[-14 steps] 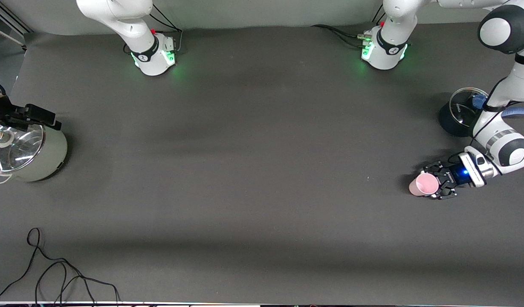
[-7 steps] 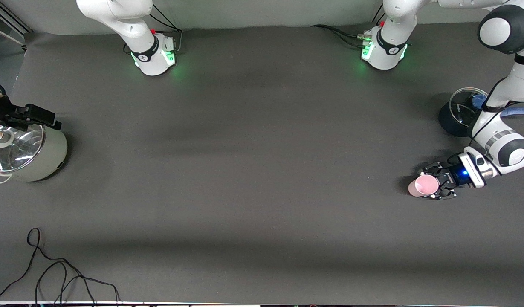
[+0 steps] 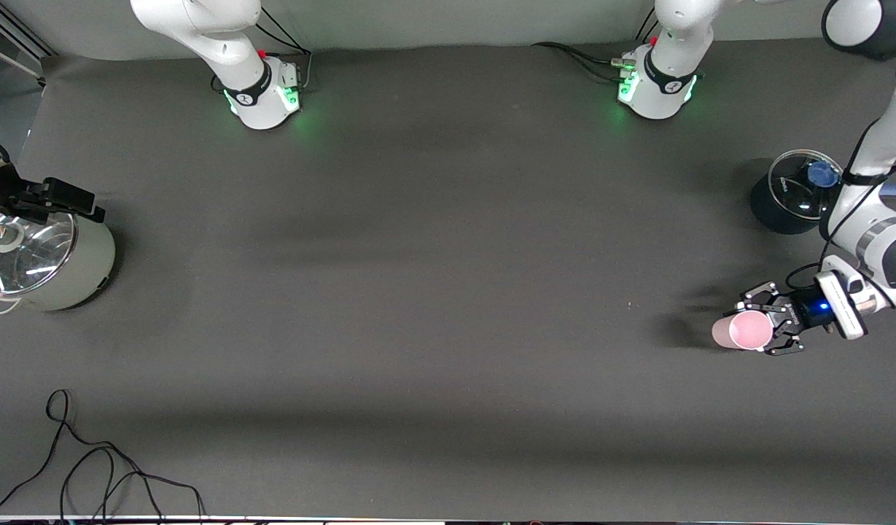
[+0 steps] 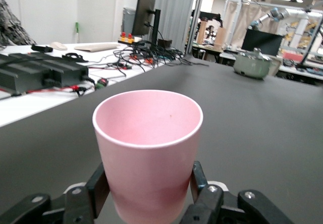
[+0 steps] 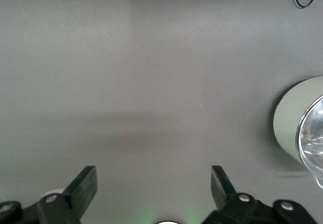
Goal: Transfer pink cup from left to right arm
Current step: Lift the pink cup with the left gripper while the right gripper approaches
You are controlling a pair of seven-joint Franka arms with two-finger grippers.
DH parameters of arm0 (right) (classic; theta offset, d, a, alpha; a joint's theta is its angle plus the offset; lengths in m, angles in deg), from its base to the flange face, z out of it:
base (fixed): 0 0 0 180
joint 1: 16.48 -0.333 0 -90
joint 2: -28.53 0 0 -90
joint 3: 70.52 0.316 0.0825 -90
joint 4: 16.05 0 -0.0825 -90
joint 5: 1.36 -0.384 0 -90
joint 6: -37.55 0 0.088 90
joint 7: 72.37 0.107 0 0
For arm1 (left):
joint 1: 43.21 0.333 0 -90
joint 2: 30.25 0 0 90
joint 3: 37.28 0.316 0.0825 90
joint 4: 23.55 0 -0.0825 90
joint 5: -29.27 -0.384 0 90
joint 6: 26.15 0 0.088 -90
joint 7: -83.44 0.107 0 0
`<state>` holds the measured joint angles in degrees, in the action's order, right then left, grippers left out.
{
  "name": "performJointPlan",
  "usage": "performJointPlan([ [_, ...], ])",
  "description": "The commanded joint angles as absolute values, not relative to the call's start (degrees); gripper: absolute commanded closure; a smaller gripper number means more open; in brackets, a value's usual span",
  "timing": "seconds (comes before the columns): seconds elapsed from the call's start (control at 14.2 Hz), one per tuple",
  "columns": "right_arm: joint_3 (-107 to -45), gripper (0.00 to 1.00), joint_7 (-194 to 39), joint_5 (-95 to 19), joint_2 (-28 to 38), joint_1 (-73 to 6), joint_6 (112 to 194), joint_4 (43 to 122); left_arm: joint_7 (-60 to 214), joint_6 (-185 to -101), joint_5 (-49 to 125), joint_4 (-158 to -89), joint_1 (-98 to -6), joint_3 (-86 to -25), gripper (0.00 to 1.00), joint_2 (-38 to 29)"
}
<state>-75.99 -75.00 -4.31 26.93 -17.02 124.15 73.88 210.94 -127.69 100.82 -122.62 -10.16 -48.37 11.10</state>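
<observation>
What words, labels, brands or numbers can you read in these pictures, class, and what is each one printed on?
No text can be read.
The black bands on the arm bases carry a white mark, too small to read.
The glass lid of the dark pot bears a small mark, too blurred to read.
The pink cup in the left pincer is plain.

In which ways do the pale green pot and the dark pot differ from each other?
The green pot stands at the right arm's end of the table; the dark pot stands at the left arm's end. The green pot looks bigger than the dark pot. The dark pot's lid has a blue knob; the green pot's knob looks silvery. Both are upright and wear glass lids.
</observation>
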Motion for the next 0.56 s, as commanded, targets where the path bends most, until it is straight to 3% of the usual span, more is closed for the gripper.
performJointPlan([
  [0.0,-76.0,0.0,-75.7,-4.3,27.2,-17.0,123.6,73.6,209.6,-133.6,107.6,-134.6,-10.9,-51.3,0.51,0.3],
  [0.21,-76.0,0.0,-75.8,-4.3,27.2,-17.0,123.6,73.6,209.5,-139.9,115.3,-144.4,-10.9,-57.0,0.51,-9.2],
  [0.49,-76.1,0.0,-75.4,-4.3,27.2,-16.9,123.6,73.5,209.1,-152.7,129.8,-153.2,-10.9,-70.6,0.51,-20.5],
])
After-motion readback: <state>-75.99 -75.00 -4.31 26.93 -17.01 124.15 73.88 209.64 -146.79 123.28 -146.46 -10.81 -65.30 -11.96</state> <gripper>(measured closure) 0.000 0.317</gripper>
